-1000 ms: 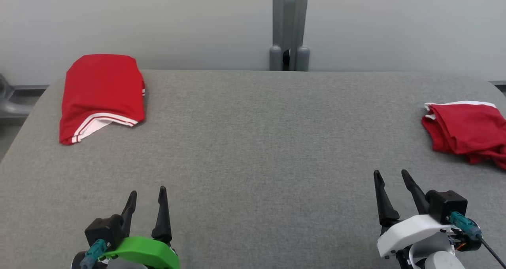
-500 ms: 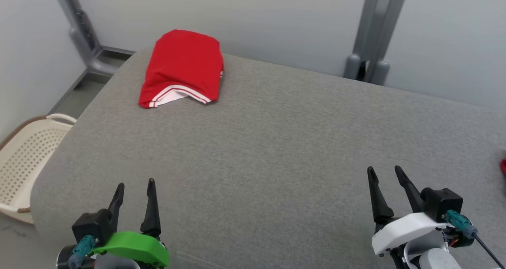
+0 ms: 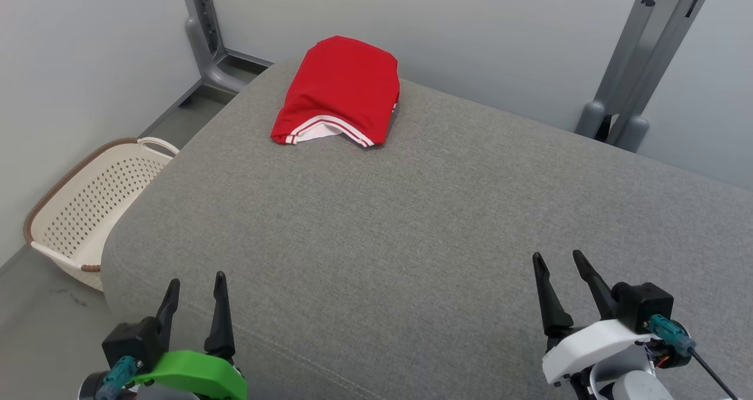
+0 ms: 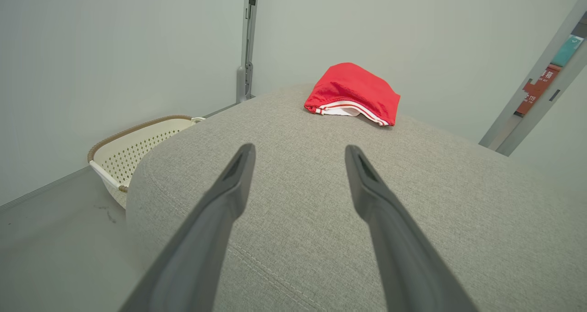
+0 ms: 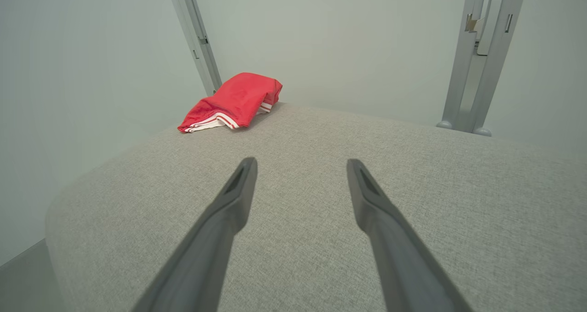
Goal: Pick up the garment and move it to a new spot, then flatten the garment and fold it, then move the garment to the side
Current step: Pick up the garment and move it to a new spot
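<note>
One grey, fabric-covered desk (image 3: 423,223) lies under and ahead of both hands, with a rounded corner close to the left hand and a seam running along its near edge. Pale walls stand beyond it. A grey post (image 3: 203,41) rises from the floor far ahead of the left hand, and a second grey post (image 3: 641,65) rises behind the desk far ahead of the right hand.

A cream basket (image 3: 88,212) with a perforated wall and a brown rim sits on the floor, off to the left of the left hand and just beside the end of the desk.

The garment (image 3: 341,88) is red and folded into a compact packet. It lies flat on the desk at the far edge, well ahead of the left hand and a little to its right. From the right hand it is far ahead and well to the left. Its white band with red stripes faces back toward the hands, and a fold of white cloth shows beneath that band. Neither hand touches it.

The left hand (image 3: 196,279), on a green mount, hangs over the near left corner of the desk. Its two dark fingers are spread apart and point forward, with nothing between them.

The right hand (image 3: 557,255), on a white mount, hangs over the near part of the desk, well apart from the left hand. Its fingers are likewise spread wide and hold nothing; in the right wrist view only bare grey fabric shows between them.
</note>
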Robot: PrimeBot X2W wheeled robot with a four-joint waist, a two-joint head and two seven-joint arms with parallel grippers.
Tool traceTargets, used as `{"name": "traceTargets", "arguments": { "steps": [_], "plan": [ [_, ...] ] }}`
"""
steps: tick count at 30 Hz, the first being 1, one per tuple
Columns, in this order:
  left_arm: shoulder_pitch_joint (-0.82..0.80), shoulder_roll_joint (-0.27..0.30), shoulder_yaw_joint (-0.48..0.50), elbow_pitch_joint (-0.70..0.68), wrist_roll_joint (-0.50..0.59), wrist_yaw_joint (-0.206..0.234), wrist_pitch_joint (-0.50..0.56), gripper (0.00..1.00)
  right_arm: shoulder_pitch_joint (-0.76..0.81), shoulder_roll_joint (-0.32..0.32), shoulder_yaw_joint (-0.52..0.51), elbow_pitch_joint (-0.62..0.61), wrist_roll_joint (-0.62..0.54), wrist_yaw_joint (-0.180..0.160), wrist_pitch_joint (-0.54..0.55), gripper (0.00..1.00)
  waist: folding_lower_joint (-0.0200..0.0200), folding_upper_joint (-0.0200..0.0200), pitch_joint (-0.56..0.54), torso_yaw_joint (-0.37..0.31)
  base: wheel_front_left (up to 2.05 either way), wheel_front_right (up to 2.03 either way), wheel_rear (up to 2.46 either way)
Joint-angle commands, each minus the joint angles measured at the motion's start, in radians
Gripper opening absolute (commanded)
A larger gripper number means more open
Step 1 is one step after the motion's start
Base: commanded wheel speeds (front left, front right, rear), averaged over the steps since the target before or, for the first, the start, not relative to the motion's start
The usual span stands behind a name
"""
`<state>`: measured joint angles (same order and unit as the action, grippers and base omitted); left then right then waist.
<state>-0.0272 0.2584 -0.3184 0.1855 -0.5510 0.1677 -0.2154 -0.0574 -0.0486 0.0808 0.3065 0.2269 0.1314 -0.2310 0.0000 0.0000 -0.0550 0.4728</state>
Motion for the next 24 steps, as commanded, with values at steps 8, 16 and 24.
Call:
{"name": "traceTargets", "arguments": {
  "steps": [8,16,24],
  "plan": [
    [-0.002,0.022,0.011,-0.023,-0.002,0.009,0.001,1.00,-0.020,-0.004,0.011,-0.030,-0.023,-0.001,0.006,1.00,0.0000,0.0000,0.041,-0.041,0.00,0.00,0.00],
    [-0.215,0.093,0.090,-0.132,-0.050,-0.039,0.058,1.00,-0.101,-0.004,0.011,-0.126,-0.095,-0.001,0.065,1.00,0.0000,0.0000,0.183,-0.133,0.00,0.00,0.00],
    [-0.674,0.261,0.141,-0.093,-0.032,-0.106,0.247,1.00,-0.250,-0.004,0.014,-0.264,-0.195,-0.001,0.140,1.00,0.0000,0.0000,0.381,-0.261,0.00,0.00,0.00]
  ]
}}
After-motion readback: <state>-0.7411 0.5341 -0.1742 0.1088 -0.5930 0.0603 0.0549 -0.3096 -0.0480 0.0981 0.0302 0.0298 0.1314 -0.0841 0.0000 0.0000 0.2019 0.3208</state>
